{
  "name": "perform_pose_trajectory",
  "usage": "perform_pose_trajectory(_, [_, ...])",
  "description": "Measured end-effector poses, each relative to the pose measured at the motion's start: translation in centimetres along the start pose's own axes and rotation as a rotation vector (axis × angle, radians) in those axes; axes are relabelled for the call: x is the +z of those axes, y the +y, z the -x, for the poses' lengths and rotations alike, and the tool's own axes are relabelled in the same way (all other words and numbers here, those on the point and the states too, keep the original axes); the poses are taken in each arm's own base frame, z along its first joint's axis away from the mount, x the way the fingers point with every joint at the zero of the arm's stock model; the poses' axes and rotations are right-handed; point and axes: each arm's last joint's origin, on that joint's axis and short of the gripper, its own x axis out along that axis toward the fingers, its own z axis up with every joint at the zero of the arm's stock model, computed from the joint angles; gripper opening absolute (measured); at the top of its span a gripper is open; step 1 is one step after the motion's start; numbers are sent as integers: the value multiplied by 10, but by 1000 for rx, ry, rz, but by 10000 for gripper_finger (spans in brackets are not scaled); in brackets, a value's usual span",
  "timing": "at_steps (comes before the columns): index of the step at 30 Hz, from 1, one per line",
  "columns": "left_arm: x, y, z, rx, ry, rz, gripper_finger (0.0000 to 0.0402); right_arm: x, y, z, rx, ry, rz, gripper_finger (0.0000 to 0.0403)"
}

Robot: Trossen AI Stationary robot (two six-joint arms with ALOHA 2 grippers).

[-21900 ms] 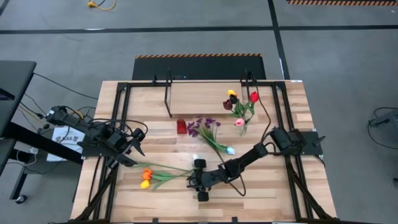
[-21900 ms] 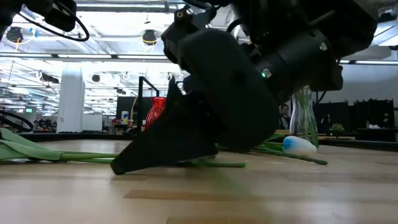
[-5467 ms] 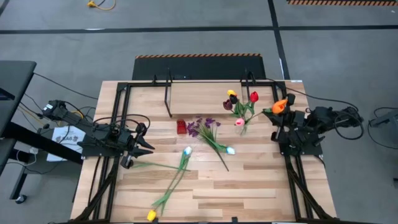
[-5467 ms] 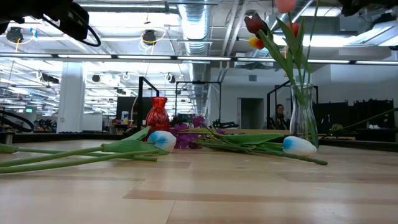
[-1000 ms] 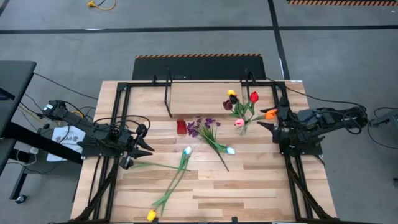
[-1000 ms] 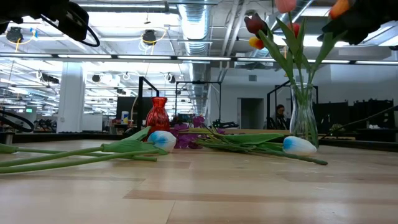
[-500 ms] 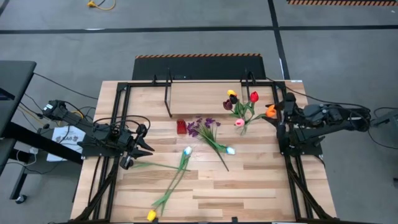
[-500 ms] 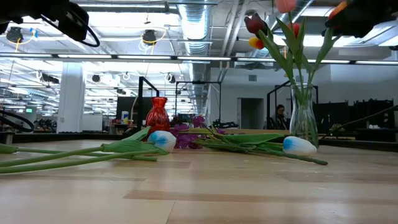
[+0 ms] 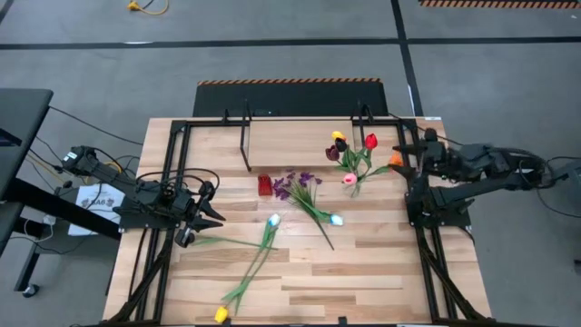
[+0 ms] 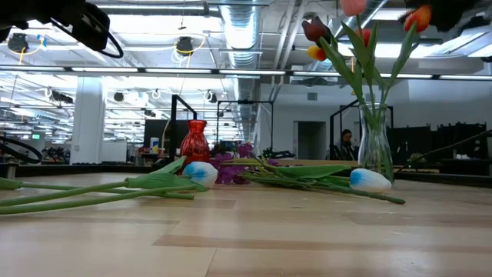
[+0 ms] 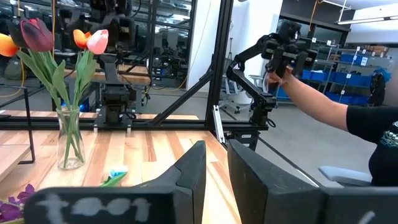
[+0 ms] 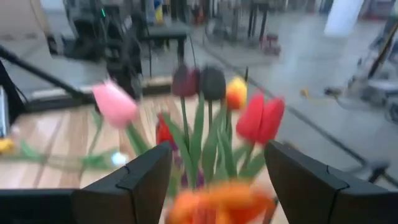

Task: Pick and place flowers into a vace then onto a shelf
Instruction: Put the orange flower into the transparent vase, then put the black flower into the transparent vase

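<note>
A clear glass vase [image 10: 375, 146] stands at the table's far right with red, yellow, maroon and pink tulips in it. An orange tulip [image 10: 419, 17] leans in it too, its stem down in the vase mouth. My right gripper [image 9: 405, 153] hovers open just above that orange head [image 12: 217, 200], fingers on either side and clear of it. Two white tulips [image 9: 274, 220] [image 9: 337, 219], a yellow one [image 9: 221, 314] and a purple sprig [image 9: 295, 184] lie flat on the table. The shelf [image 9: 290, 145] stands at the far middle. My left gripper [image 9: 211, 211] waits at the left, part open and with nothing in it.
A small red vase [image 9: 264, 185] stands near the purple sprig. Black frame rails [image 9: 172, 182] run along both table sides. Long green stems [image 9: 250, 268] cross the near left of the table. Beyond the table a person's arm [image 11: 323, 102] reaches to another arm rig.
My right gripper has risen and moved over to the vase at the table's far right, opening wider, close by the orange tulip. The tulip stays standing in the vase with the others.
</note>
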Motion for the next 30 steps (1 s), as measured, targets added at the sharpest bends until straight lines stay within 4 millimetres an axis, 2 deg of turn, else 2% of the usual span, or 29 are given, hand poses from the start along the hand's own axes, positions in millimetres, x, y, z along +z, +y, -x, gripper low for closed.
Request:
perform_pose_trajectory(6, [0, 0, 0, 0, 0, -6, 56, 27, -3, 9, 25, -195, 3, 250])
perform_pose_trajectory(9, [0, 0, 0, 0, 0, -6, 56, 36, 0, 13, 164, -289, -3, 250])
perform_pose_trajectory(13, [0, 0, 0, 0, 0, -6, 56, 42, 10, 13, 454, -333, -14, 250])
perform_pose_trajectory(17, [0, 0, 0, 0, 1, -6, 56, 35, 28, -6, 669, -200, -63, 250])
perform_pose_trajectory(20, [0, 0, 0, 0, 0, -6, 56, 15, 46, -29, 718, -68, -78, 250])
perform_pose_trajectory(23, [0, 0, 0, 0, 1, -3, 56, 0, 65, -44, 776, -12, -64, 250])
perform_pose_trajectory(27, [0, 0, 0, 0, 1, 2, 56, 2, 86, -41, 885, -55, -49, 250])
perform_pose_trajectory(30, [0, 0, 0, 0, 1, 1, 56, 3, 95, -34, 863, -84, -44, 250])
